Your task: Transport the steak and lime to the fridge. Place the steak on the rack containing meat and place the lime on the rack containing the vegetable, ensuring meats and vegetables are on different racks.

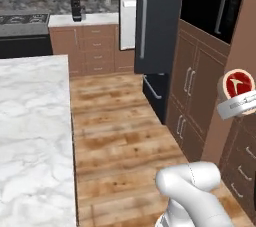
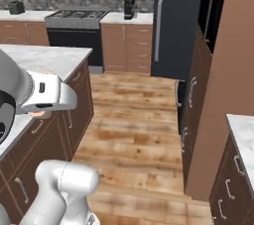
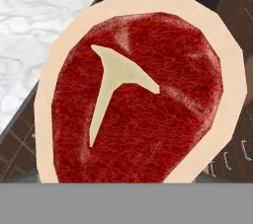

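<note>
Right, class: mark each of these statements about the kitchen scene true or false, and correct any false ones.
1. The steak is held up in the air, off any counter. True.
2. The fridge door is shut. False: it stands swung open, its pale inner lining facing out.
3. The steak lies on a fridge shelf. False: it is at the robot's hand, away from the fridge.
4. A marble-topped island stands on the wooden floor. True.
5. The stove sits against the back wall. True.
</note>
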Motion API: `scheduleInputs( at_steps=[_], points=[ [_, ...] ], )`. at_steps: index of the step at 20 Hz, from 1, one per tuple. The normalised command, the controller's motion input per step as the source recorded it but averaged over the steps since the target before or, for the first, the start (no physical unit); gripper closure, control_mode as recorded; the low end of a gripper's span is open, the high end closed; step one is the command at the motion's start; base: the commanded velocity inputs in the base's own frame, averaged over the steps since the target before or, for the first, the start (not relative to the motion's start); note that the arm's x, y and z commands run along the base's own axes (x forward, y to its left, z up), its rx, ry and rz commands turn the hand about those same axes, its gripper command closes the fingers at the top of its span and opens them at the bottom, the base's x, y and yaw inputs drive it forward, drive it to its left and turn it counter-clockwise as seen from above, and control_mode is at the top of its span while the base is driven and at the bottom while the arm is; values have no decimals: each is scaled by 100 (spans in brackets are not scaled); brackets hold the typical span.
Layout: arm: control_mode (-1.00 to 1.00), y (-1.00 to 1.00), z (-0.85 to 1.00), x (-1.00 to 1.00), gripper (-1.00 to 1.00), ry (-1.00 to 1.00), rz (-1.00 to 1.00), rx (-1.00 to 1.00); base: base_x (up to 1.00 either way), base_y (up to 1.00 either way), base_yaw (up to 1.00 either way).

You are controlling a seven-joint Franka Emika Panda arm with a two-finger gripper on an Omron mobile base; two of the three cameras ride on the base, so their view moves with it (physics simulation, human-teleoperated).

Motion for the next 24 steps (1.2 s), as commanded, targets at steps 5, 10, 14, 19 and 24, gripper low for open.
scheduleInputs(
  at_steps=[5,10,14,19,24],
  points=[
    [100,0,0,0,100,0,0,0,100,21,0],
    [100,0,0,0,100,0,0,0,100,22,0],
    [100,0,0,0,100,0,0,0,100,22,0],
    [100,0,0,0,100,0,0,0,100,24,-1],
    [100,0,0,0,100,0,0,0,100,36,-4]
  ],
)
